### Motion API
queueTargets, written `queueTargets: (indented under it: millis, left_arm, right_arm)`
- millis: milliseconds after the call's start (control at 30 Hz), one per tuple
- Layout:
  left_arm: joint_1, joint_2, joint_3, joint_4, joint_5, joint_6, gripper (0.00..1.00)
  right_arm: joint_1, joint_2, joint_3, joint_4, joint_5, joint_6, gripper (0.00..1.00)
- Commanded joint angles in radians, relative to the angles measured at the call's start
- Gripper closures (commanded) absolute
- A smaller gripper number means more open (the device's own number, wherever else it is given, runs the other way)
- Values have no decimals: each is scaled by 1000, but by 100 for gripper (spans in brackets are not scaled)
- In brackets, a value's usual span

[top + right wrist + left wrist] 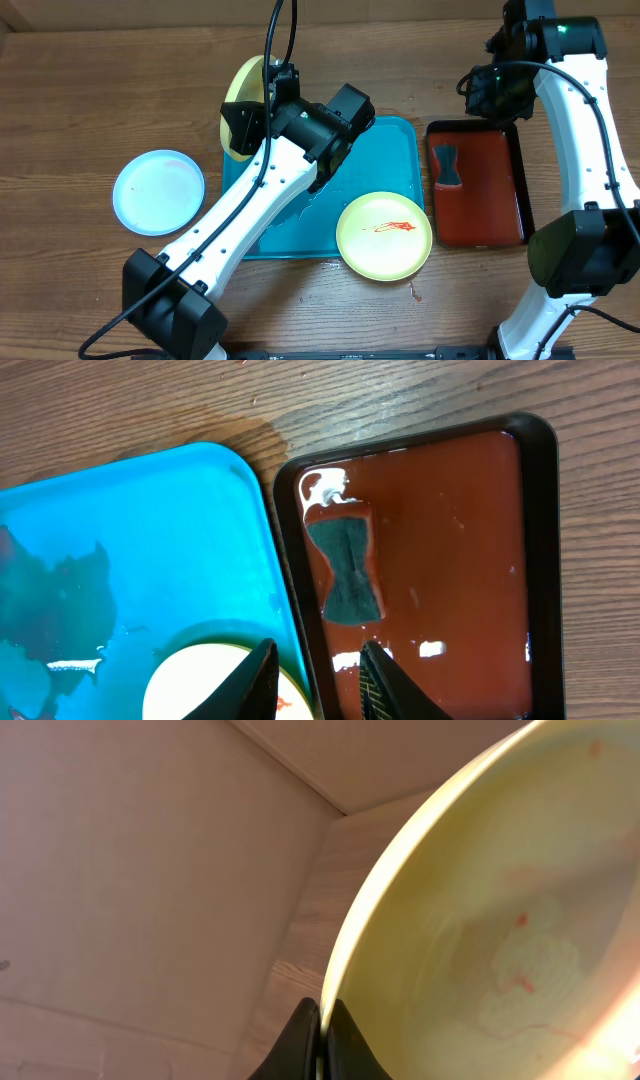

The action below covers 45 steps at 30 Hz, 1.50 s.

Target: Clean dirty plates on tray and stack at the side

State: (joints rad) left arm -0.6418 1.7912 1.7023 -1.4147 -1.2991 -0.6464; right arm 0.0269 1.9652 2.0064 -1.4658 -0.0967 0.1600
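My left gripper [243, 128] [322, 1038] is shut on the rim of a pale yellow-green plate [244, 82] [480, 920], which stands on edge above the far left corner of the teal tray [392, 150] [150, 530]. Faint red smears show on its face. A second yellow-green plate [384, 236] [205, 682] with a red smear lies over the tray's near right corner. The white/pale blue plate [158, 191] lies flat on the table to the left. My right gripper [492, 88] [320, 682] hangs open and empty high above the gap between the two trays.
A dark red, black-rimmed tray [490, 200] [450, 560] sits right of the teal tray, with a grey-and-brown sponge [447, 167] [345, 565] at its left side. Wet patches show on the teal tray. My left arm stretches over the tray's left half.
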Motion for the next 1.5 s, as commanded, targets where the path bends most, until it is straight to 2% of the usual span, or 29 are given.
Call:
queueTargets:
  millis: [0,133,300,500,633,900,1000,1100,1467]
  left_arm:
    - [-3,-19,15,1,-10,-70,96]
    - [10,-19,15,1,90,-88,96]
    - [92,-20,15,2,350,-65,96]
    - [266,-32,15,58,749,175,96]
    - [411,-56,15,85,1003,290,96]
    - [766,-91,15,73,1403,502,96]
    - [875,-87,15,62,1477,539,96]
    - [959,-84,15,54,1491,547,96]
    - [1072,-58,11,54,1472,588,96]
  right_arm:
    - [-2,-3,-3,5,6,-5,71]
    - [-2,-3,-3,-1,6,-5,71]
    - [-2,0,-4,5,19,-31,71]
    - [-2,39,-5,17,55,-61,71]
    - [-2,66,-16,21,54,-69,71]
    - [-10,68,-163,89,54,-139,71]
    - [-10,69,-232,143,54,-143,71]
    - [-8,69,-311,214,55,-158,71]
    - [8,73,-496,398,51,-158,74]
